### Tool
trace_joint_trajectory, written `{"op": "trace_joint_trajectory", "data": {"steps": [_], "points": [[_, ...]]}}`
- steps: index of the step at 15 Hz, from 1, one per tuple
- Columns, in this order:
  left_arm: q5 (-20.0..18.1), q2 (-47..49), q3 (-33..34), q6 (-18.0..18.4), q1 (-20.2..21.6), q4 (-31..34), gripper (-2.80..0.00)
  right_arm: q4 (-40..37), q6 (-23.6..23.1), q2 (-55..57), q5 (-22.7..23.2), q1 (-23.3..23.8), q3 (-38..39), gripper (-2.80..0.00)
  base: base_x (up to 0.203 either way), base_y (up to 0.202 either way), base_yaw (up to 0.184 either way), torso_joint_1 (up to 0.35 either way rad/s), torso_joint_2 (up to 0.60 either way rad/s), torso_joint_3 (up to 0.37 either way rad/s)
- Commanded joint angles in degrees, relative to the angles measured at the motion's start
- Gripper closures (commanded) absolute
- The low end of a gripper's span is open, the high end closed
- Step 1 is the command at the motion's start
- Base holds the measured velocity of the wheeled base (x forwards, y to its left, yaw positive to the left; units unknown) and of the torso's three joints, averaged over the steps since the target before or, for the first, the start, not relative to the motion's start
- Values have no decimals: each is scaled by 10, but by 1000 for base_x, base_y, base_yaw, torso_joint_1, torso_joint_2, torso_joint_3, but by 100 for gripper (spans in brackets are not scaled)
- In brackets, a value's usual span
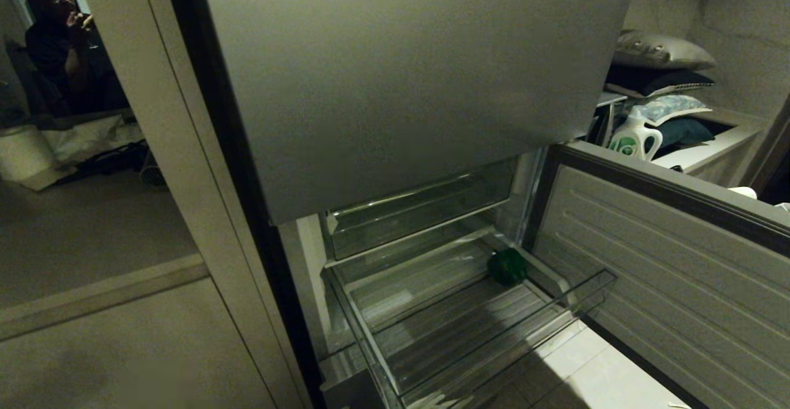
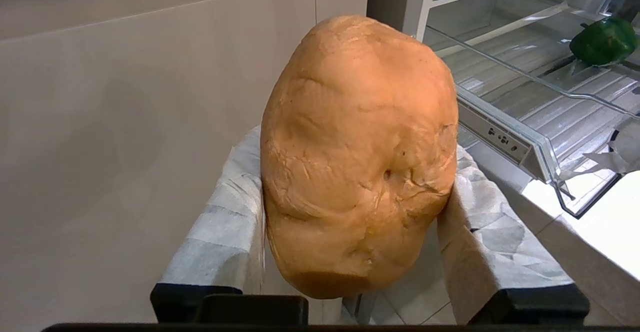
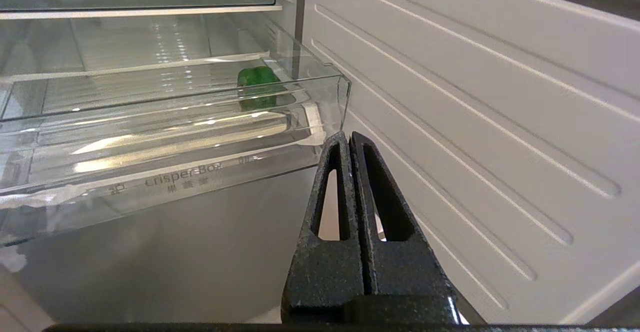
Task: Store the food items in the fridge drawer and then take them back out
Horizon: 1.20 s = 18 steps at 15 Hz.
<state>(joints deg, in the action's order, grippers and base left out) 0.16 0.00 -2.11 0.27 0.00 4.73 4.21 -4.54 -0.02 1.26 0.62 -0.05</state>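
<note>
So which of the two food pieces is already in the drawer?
The dark-green rounded piece, lying in the clear fridge drawer. The orange bread-like piece sits outside, gripped by the left end effector.

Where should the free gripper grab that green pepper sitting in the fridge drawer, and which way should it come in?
Probably from above: the green pepper sits on the ribbed floor at the right rear corner of the fridge drawer, whose clear front lip blocks a level approach. Close across its rounded middle, where it looks widest. The right gripper is shut and empty outside the drawer front; the left gripper holds the bread.
</note>
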Motion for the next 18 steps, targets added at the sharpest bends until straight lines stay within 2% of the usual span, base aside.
{"op": "trace_joint_trajectory", "data": {"steps": [1, 6, 13, 18], "points": [[0, 1, 0, 0, 0, 0, 0, 0, 1, -1, 0, 0, 16, 0, 0, 0, 0, 0, 0, 0], [0, 1, 0, 1, 0, 0, 0, 6, 33, -1, -5, 0, 18, 0, 0, 0, 0, 0, 0, 0], [0, 1, 0, 0, 0, 0, 0, 6, 33, -1, -5, 0, 18, 0, 183, 0, 0, 8, 2, 1], [0, 1, 0, -1, 0, 0, 0, 6, 34, -1, -5, 0, 18, 0, 20, 0, 1, 2, 1, 0]]}}
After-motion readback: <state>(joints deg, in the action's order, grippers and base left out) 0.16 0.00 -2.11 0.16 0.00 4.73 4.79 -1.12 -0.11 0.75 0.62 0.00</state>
